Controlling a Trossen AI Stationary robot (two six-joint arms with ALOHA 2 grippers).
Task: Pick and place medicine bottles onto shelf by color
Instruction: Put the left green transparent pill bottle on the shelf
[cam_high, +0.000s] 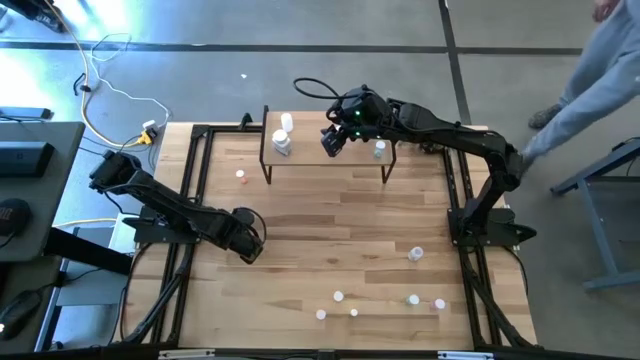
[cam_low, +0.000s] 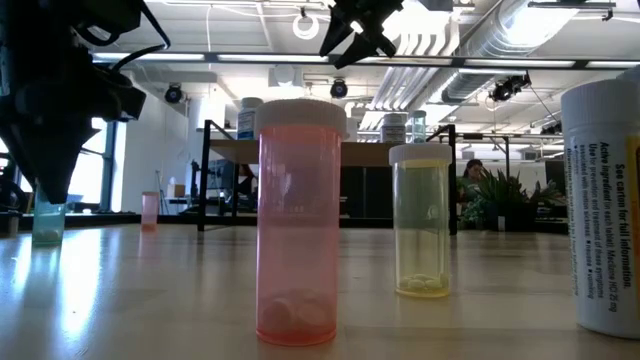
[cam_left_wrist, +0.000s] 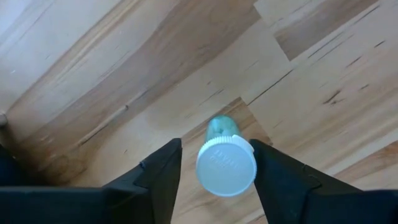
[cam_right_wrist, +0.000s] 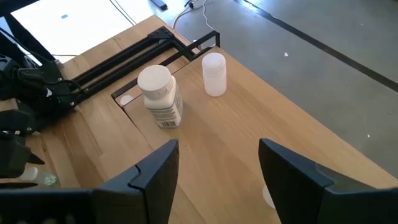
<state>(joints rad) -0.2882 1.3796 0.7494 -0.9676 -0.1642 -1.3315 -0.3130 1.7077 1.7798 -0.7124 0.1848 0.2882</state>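
We see the left gripper (cam_left_wrist: 214, 165) low over the pale wooden desk (cam_high: 330, 230), its two dark fingers (cam_left_wrist: 158, 171) standing on either side of a small green-tinted medicine bottle with a white cap (cam_left_wrist: 225, 163); narrow gaps show between the fingers and the cap, so we cannot tell whether the bottle is gripped. That bottle stands upright on the desk near the left side. The right gripper (cam_high: 334, 140) hovers above the low light-wood shelf on thin black legs (cam_high: 325, 160) at the far edge of the desk, fingers parted wide and holding nothing. On the shelf, a white labelled bottle (cam_right_wrist: 159, 96) and a smaller white bottle (cam_right_wrist: 214, 74) stand near each other. Close to the low camera we see a pink-tinted bottle (cam_low: 297, 222) and a yellow-tinted bottle (cam_low: 421, 220) upright on the desk.
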